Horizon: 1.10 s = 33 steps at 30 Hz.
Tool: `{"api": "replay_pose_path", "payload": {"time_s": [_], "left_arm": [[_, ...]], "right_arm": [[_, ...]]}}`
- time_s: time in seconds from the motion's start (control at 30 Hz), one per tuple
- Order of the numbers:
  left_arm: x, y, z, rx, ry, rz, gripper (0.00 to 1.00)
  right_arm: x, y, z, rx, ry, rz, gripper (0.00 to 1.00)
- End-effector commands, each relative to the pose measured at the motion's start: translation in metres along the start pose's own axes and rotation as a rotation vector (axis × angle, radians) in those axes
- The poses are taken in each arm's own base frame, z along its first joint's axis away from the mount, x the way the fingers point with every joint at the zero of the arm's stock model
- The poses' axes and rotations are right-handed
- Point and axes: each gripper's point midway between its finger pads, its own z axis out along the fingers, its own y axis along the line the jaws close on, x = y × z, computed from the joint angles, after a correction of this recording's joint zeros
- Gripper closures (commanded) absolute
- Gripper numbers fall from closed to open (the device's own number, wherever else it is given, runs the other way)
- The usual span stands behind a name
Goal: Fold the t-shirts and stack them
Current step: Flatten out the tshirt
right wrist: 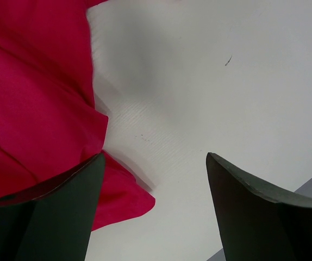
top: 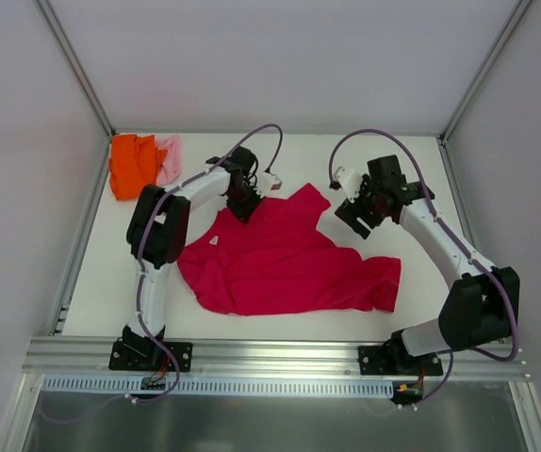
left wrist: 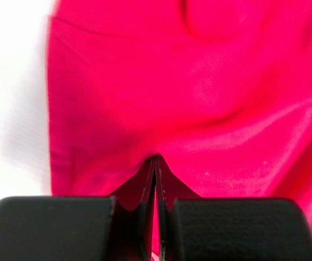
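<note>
**Three Shirts on the Counter**

One red shirt point(top: 289, 268) lies spread mid-way on the counter point(top: 101, 282). One orange shirt point(top: 131, 166) and one pink shirt point(top: 169, 158) (just a bit shows) touch in the far left corner. The left jaws pinch the red shirt tight; the right jaws gape beside it, holding nothing.

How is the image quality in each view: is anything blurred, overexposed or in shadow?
Top view: even, soft light, sharp, only faint shadows. Left wrist view: the red shirt looks soft and oversaturated, the table beside it washed out to white. Right wrist view: the near fingers are dark and blurred; the shirt edge casts a soft shadow on the table.
</note>
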Motion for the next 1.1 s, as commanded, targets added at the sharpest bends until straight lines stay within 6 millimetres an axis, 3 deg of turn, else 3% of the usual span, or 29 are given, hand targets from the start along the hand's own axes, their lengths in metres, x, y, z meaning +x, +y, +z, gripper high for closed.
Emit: {"api": "replay_pose_path", "payload": {"time_s": [0.0,0.23,0.4,0.5,0.7,0.8,0.93,1.07], "left_arm": [[-0.010,0.029,0.011,-0.098,0.026,-0.005,1.00],[-0.030,0.062,0.001,-0.207,0.028,-0.033,1.00],[-0.036,0.099,-0.021,-0.294,-0.005,-0.107,1.00],[-0.025,0.129,-0.040,-0.352,-0.046,-0.221,1.00],[-0.010,0.161,-0.064,-0.433,-0.068,-0.295,1.00],[-0.010,0.156,-0.067,-0.415,-0.067,-0.290,1.00],[-0.034,0.137,-0.086,-0.392,-0.170,-0.229,1.00],[-0.048,0.101,-0.101,-0.339,-0.210,-0.152,1.00]], "right_arm": [[-0.014,-0.002,-0.010,0.000,-0.043,-0.008,0.20],[-0.009,0.001,-0.018,0.000,-0.029,-0.014,0.21],[-0.013,0.000,-0.034,0.028,-0.065,-0.022,0.21],[-0.012,0.001,-0.039,0.035,-0.074,-0.029,0.21],[-0.006,0.009,-0.041,-0.007,-0.049,-0.039,0.21],[-0.006,0.010,-0.043,-0.009,-0.056,-0.042,0.21],[-0.004,0.011,-0.040,-0.008,-0.058,-0.043,0.21],[0.001,0.013,-0.033,-0.012,-0.039,-0.048,0.22]]}}
